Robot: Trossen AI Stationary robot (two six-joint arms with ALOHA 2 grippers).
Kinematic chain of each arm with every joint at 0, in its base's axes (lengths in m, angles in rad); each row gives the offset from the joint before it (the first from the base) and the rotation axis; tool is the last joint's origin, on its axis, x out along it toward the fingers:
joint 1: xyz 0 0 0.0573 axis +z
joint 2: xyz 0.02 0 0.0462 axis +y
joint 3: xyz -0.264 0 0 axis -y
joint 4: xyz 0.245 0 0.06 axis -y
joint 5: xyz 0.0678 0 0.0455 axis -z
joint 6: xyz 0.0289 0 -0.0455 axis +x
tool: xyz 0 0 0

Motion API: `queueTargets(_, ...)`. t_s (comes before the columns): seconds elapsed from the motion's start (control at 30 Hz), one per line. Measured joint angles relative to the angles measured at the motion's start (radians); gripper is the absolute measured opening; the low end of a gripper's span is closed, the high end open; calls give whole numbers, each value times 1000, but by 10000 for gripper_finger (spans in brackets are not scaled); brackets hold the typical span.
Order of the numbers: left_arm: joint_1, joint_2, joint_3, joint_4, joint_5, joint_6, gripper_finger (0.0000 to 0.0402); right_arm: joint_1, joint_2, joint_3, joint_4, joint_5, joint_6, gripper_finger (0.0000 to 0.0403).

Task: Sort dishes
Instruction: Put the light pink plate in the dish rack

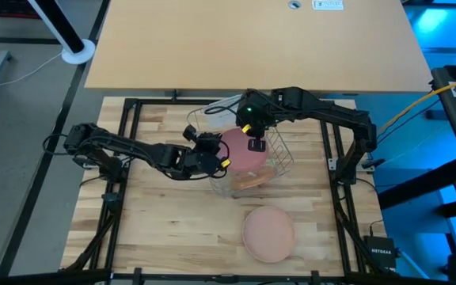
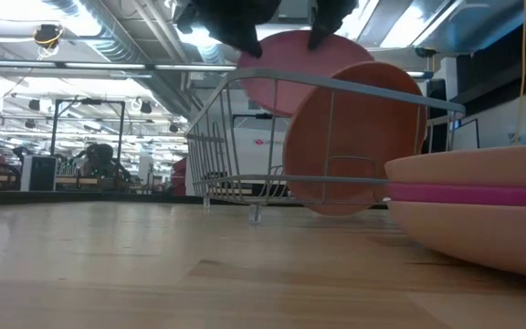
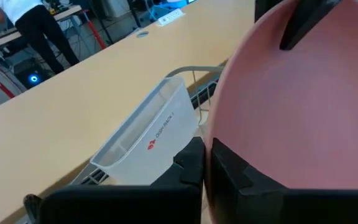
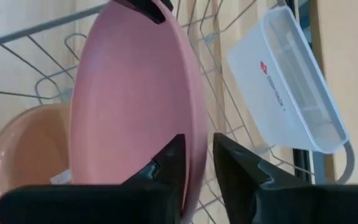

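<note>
High view: wire rack point(image 1: 279, 154) at table centre, toward the far edge. Pink plate point(image 1: 242, 149) held on edge over the rack, both grippers at it. Left gripper point(image 1: 216, 155) reaching in from the left, clamped on the plate's left rim. Right gripper point(image 1: 253, 136) coming from the far right, open around the plate's upper rim. Orange plate point(image 1: 252, 179) leaning in the rack's near end. Stack of plates point(image 1: 268, 233) on the wooden table point(image 1: 165, 229) nearer the front, well apart from the rack.

Low view: pink plate point(image 2: 286, 78) raised above the rack's top wire, dark fingers at its upper edge. Orange plate point(image 2: 354, 137) standing tilted inside the rack point(image 2: 226, 155). Stack point(image 2: 473, 206) close at right: peach plates with a magenta plate between.

Left wrist view: left gripper point(image 3: 207, 163) closed on the pink plate's point(image 3: 303, 118) rim, one finger either side. Right arm's finger visible on the far rim. Clear plastic tub point(image 3: 145, 140) hung on the rack's end, just beyond. Tan tabletop behind; a person standing far off.

Right wrist view: right gripper point(image 4: 197, 163) open around the pink plate's point(image 4: 132, 106) rim, fingers straddling the edge. Orange plate point(image 4: 27, 149) below in the rack point(image 4: 222, 74). Clear tub point(image 4: 291, 87) at the rack's side.
</note>
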Motion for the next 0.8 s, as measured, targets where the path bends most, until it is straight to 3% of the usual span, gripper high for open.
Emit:
queueTargets(0.2,0,0,0,-12,3,3,1,-1,0,0,15,1,1,116)
queueTargets(0.43,0,0,0,-46,0,-4,0,-2,0,0,10,4,2,119)
queueTargets(0.8,0,0,0,-75,11,-31,0,-2,0,0,6,-16,4,61)
